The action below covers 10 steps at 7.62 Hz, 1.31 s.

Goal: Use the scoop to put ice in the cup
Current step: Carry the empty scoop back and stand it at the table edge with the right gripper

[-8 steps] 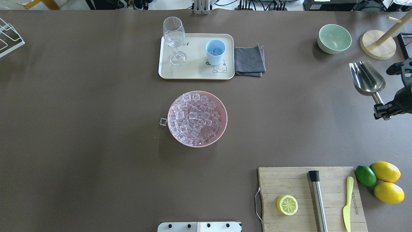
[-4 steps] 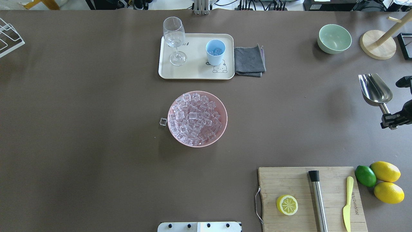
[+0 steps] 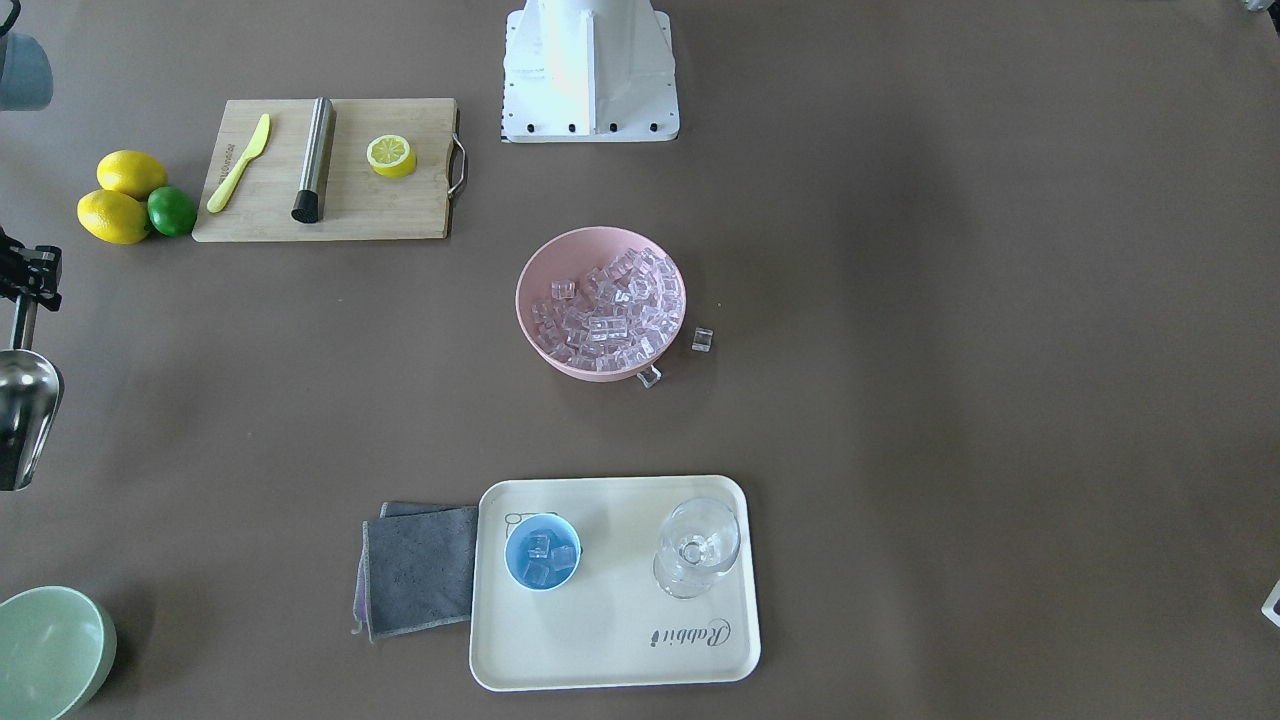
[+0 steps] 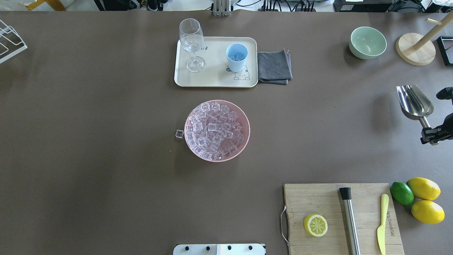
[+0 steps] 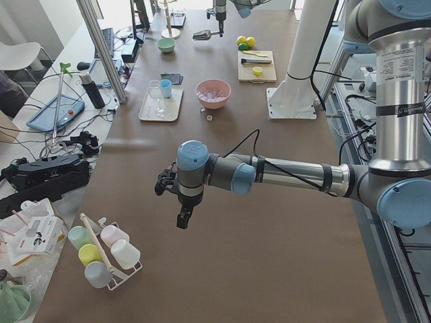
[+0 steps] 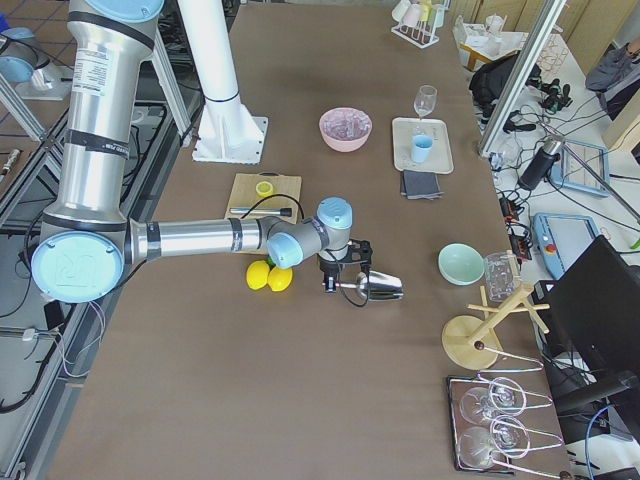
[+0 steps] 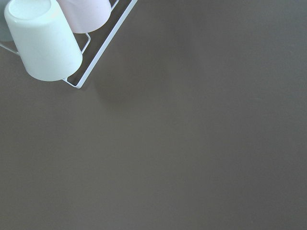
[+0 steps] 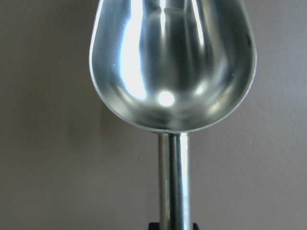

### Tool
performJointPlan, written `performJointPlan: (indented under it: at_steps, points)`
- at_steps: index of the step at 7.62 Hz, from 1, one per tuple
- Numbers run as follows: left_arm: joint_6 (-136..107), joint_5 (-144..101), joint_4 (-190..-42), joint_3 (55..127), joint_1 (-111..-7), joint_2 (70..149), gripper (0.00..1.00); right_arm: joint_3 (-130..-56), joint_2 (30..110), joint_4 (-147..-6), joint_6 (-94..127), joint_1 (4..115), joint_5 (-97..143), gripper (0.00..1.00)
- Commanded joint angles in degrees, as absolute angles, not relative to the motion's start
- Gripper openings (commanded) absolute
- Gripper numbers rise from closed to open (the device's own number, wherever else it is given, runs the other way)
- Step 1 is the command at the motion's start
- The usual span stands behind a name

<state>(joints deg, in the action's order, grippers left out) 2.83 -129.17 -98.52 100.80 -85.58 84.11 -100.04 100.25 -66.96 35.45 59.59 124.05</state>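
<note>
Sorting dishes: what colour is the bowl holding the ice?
The bowl is pink; the overhead view shows it best.

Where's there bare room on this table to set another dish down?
Widest free patch: the robot's left, beyond the pink bowl and tray, bar one stray ice cube. Also open: between gray cloth and green bowl. Crowded: the right end, with cutting board, lemons and scoop.

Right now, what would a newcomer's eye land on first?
The pink bowl heaped with ice at the table's centre draws the eye. Next comes the shiny, empty scoop held by the right gripper near the table's right end, then the blue cup with a few cubes on the tray.
</note>
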Motion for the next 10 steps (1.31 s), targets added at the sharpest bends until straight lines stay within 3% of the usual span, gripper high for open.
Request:
performJointPlan:
  at_steps: [1,3,4,5,6,10]
  points:
    - [2.6,-129.1,-98.5,100.6,-85.2,84.1,0.99,-99.6,100.2,-66.9,35.3,59.6,124.1,0.00]
    - [2.6,-129.2,-98.5,101.0,-85.2,84.1,0.99,-99.3,100.2,-66.9,35.2,59.6,124.2,0.00]
    - [2.5,-129.2,-98.5,100.9,-85.1,84.1,0.99,-99.4,100.2,-66.9,35.5,59.6,124.6,0.43]
    - [2.5,-129.2,-98.5,101.0,-85.0,84.1,0.99,-99.6,100.1,-66.9,35.5,59.6,125.5,0.65]
    - [2.5,-129.1,-98.5,100.9,-85.0,84.1,0.99,-99.8,100.1,-66.8,35.4,59.7,125.7,1.00]
    - [2.5,-129.1,-98.5,100.8,-85.0,84.1,0.99,-101.9,101.3,-66.9,34.7,61.6,126.0,1.00]
